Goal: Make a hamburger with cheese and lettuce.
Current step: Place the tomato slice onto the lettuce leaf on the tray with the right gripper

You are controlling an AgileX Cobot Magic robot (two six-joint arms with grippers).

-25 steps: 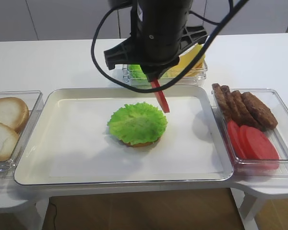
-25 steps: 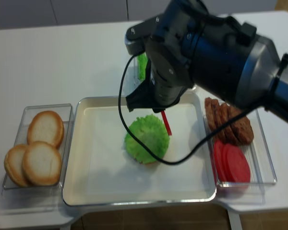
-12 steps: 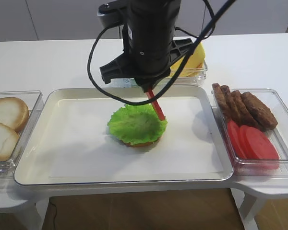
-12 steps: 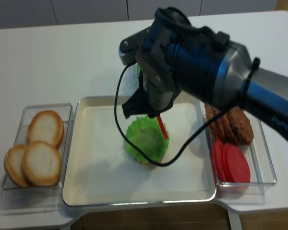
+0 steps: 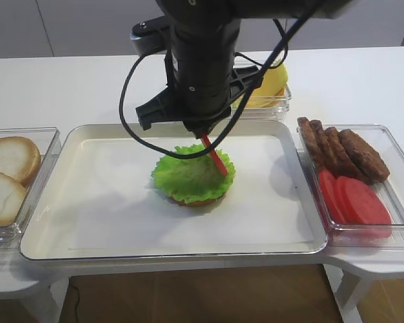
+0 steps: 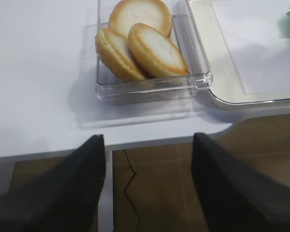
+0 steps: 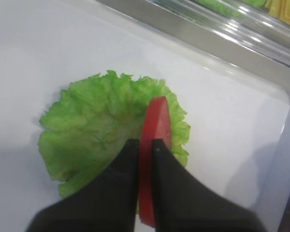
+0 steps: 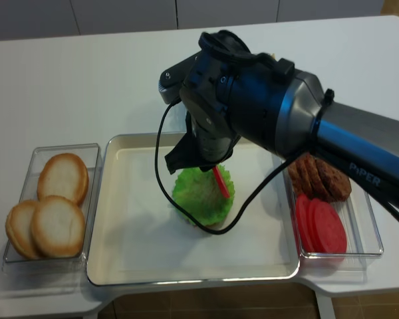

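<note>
Pinching a thin red tomato disc (image 7: 153, 145) edge-on, the right arm's black fingers (image 7: 121, 188) hold it over the frilly green lettuce (image 5: 192, 178) on the tan-bun hamburger (image 5: 198, 199) — mid-bench; left fingers (image 6: 63, 188) spread wide, holding nothing.

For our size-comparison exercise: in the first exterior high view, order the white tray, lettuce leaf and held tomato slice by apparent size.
1. White tray
2. Lettuce leaf
3. Tomato slice, seen edge-on in the right gripper, so it looks thinnest.

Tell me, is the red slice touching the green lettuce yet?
Cannot tell. In the right wrist view the tomato slice, pinched edge-on by the right gripper, overlaps the lettuce, but neither contact nor gap shows plainly.
</note>
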